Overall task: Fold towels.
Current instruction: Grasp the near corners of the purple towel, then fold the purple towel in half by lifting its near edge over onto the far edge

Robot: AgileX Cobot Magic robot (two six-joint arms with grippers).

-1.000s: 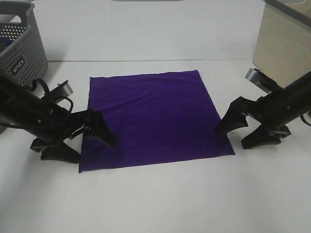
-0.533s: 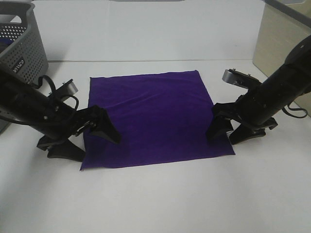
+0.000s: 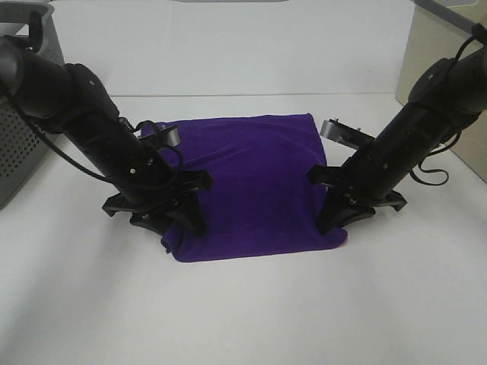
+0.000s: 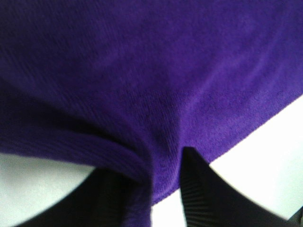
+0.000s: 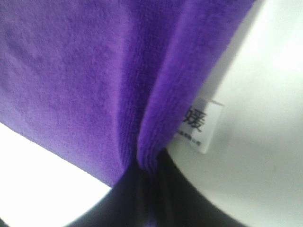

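Note:
The deep purple towel lies on the white table, pushed narrower from both sides. My left gripper is shut on the towel's near left edge; in the left wrist view the cloth is pinched into a fold between the black fingers. My right gripper is shut on the near right edge. In the right wrist view the purple cloth is bunched between the fingers, and its small white tag hangs beside the pinch.
A grey perforated basket stands at the far left of the table. A beige box stands at the far right. White table runs in front of the towel.
Both grippers moved inward onto the towel's side edges and closed on them. The towel's sides have been drawn in, so it looks narrower than before.

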